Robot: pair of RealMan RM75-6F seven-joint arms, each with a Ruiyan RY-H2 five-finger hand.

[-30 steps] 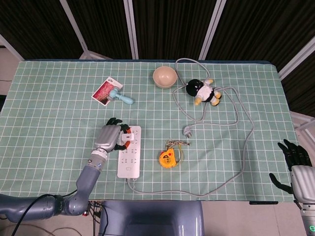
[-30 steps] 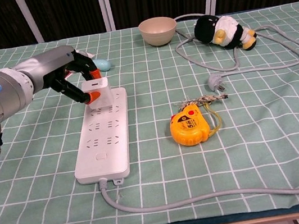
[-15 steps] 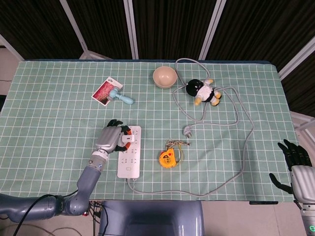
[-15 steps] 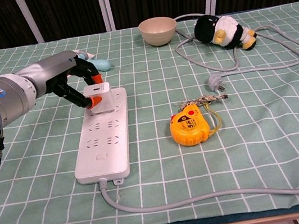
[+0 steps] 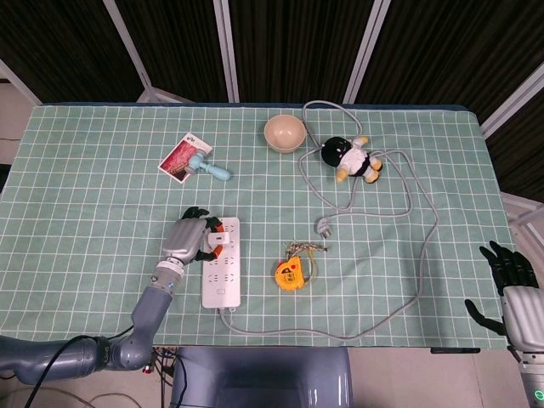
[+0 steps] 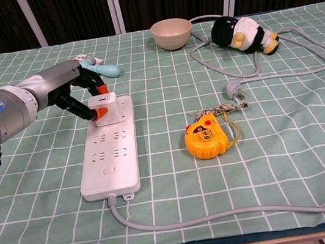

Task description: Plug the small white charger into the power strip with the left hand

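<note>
While the left hand [image 6: 81,93] pinches the small white charger [image 6: 101,102] against the power strip's [image 6: 110,159] far end, the right hand [image 5: 510,285] hangs open well apart.

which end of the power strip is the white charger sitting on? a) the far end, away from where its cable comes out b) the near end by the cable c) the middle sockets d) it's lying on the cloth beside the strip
a: the white charger, held by the left hand, sits on the far end of the power strip, opposite the end where the cable leaves.
</note>
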